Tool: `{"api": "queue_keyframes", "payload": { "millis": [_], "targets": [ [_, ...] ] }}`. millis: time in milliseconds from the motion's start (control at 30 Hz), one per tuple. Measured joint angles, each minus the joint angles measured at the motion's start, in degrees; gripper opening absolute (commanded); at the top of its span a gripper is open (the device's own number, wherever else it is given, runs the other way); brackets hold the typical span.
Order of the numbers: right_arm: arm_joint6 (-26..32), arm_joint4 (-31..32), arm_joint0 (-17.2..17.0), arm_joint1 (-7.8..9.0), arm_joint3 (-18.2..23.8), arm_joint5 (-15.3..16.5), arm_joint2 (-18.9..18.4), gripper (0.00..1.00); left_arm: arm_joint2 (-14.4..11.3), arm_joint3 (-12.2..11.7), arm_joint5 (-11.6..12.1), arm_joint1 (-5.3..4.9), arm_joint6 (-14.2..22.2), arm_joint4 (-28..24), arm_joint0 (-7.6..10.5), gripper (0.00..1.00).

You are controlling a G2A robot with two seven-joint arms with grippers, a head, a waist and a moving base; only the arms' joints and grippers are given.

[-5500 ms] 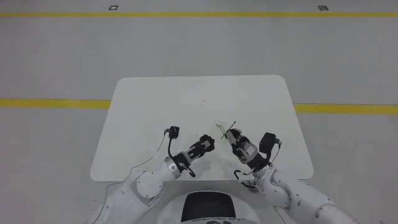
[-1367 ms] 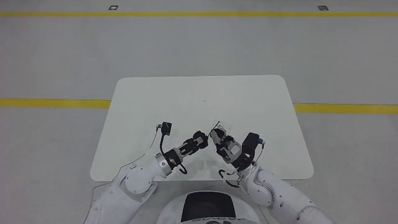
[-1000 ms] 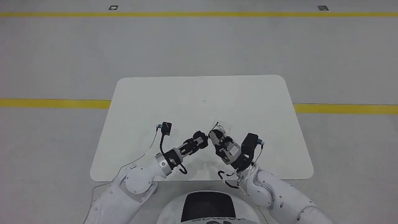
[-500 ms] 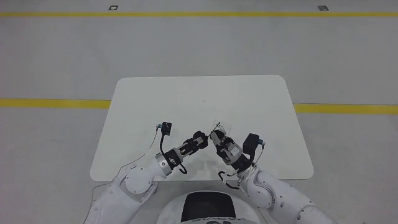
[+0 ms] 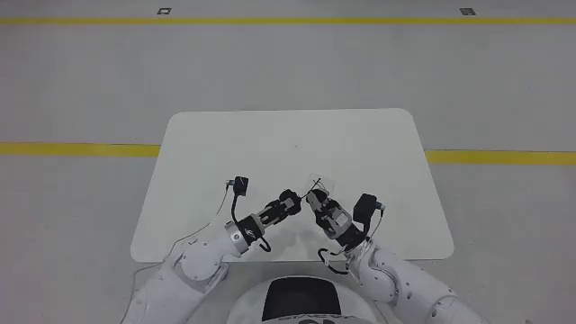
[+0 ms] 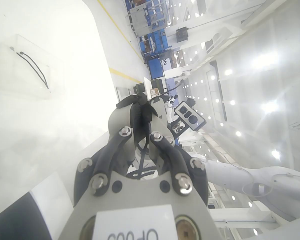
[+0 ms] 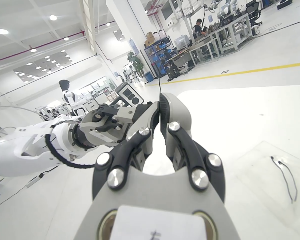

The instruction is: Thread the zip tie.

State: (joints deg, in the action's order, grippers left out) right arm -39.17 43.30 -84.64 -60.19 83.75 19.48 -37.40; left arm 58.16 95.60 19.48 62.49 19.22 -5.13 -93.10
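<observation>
Right gripper clamped tight on one zip tie, left gripper pinched closed alongside; two spare ties lay just beyond.

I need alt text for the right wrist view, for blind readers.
The right pincer is shut on a thin black zip tie that sticks up above it, with the left pincer close beside it. Two more black ties lie on a clear sheet on the white table.

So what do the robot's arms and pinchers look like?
The left arm and right arm are smooth white, with black cables by the wrists. The left gripper and right gripper are grey metal with black link bars, silver bolts and a white label.
</observation>
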Motion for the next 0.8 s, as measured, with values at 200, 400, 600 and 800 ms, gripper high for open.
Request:
{"api": "queue_keyframes", "payload": {
  "millis": [200, 400, 600, 800],
  "targets": [
    [-0.27, -0.26, 0.66, 0.09, 0.30, 0.00, 1.08, 0.00, 0.00, 0.00, 0.00, 0.00, 0.00, 0.00, 0.00, 0.00],
    [-0.08, -0.83, 1.55, 0.18, -0.29, 0.00, 2.10, 0.00, 0.00, 0.00, 0.00, 0.00, 0.00, 0.00, 0.00, 0.00],
    [-0.22, -1.77, 2.08, 0.19, -1.12, 0.00, 2.92, 0.00, 0.00, 0.00, 0.00, 0.00, 0.00, 0.00, 0.00, 0.00],
    [-0.28, -2.12, 2.39, 0.40, -1.29, 0.00, 3.57, 1.00, 0.00, 0.00, 0.00, 0.00, 0.00, 0.00, 0.00, 0.00]
  ]
}}
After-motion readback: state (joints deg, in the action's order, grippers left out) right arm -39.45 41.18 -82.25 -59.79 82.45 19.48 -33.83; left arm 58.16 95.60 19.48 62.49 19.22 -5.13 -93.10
